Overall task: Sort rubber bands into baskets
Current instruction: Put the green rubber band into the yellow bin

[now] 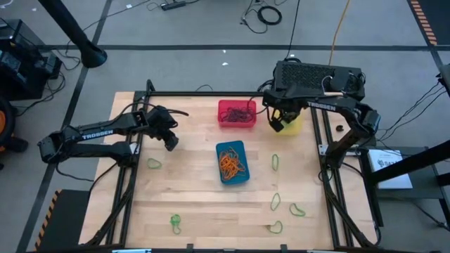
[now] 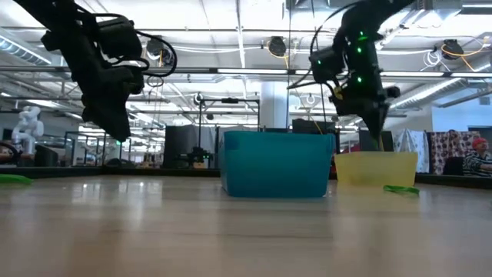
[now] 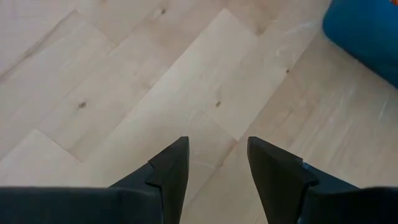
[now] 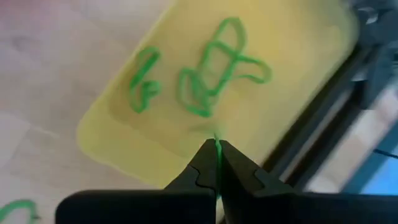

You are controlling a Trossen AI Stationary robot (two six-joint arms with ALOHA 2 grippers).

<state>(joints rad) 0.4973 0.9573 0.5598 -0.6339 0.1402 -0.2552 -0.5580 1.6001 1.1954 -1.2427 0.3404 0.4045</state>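
Three baskets stand on the table: a red one (image 1: 237, 113) with dark bands, a blue one (image 1: 233, 162) with orange bands (image 1: 231, 164), and a yellow one (image 1: 293, 123) holding green bands (image 4: 211, 71). Several green bands lie loose on the wood, such as one (image 1: 275, 161) right of the blue basket and one (image 1: 154, 164) at the left. My right gripper (image 4: 217, 149) hangs over the yellow basket, shut on a green band. My left gripper (image 3: 216, 155) is open and empty above bare wood, left of the blue basket. My right gripper pinches a green rubber band (image 4: 217, 148) between its two fingertips, coming from above and pointing down over the yellow basket. Only a thin strip of the band shows between the tips; the rest is hidden by the fingers. It is lifted clear of the basket.
A black frame (image 1: 320, 147) borders the table. More loose green bands lie near the front edge (image 1: 175, 223) and front right (image 1: 276, 202) (image 1: 298, 210) (image 1: 275, 227). Bare wood lies between the left gripper and the blue basket.
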